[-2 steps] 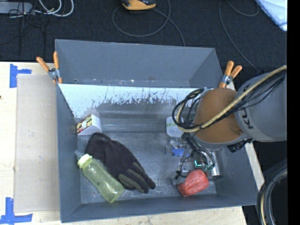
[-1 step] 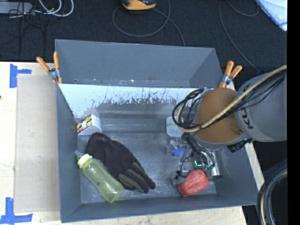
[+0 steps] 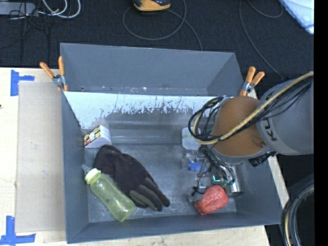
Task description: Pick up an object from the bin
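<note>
Claw (image 3: pixel 218 182) over red lumpy thing (image 3: pixel 210 200), right of black glove (image 3: pixel 128 176); its state: cannot tell. Box (image 3: pixel 97 136) label above glove unreadable.

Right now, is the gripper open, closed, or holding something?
Gripper: cannot be told; it sits right over the red crumpled thing in the front right corner of the bin.

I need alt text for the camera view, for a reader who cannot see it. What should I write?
The robot arm reaches in from the right, its gripper over a red lumpy thing in the lower right corner of the grey metal bin. On the view's left lie a black glove, a green plastic bottle and a small white box.
</note>
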Motion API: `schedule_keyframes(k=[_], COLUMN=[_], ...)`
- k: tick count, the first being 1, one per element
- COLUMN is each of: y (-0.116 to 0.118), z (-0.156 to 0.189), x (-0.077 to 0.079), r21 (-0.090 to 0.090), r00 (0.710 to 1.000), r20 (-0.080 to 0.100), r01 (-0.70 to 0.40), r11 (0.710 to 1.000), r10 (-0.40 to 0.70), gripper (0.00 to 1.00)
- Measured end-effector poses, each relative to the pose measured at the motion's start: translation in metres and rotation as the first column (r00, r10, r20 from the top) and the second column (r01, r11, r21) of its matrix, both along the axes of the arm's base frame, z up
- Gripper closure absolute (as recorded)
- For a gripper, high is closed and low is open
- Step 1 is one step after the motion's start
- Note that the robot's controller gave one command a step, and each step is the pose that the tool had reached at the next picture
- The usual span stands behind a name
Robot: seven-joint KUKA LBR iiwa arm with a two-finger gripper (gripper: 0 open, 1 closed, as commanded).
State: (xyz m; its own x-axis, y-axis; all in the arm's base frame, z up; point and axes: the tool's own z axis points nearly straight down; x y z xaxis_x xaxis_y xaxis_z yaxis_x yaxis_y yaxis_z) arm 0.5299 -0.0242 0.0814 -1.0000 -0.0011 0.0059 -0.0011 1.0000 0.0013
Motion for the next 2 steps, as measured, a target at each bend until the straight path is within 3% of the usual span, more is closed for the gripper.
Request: schedule_keyframes(k=[1, 2], y=[0.0, 0.045], z=[0.0, 0.004], x=[0.0, 0.004], r21=[0.0, -0.002], r00=[1.0, 0.999], r20=[0.0, 0.001], r01=[0.0, 0.033], r11=[1.0, 0.999], r10=[0.0, -0.033], gripper=[0.0, 0.0])
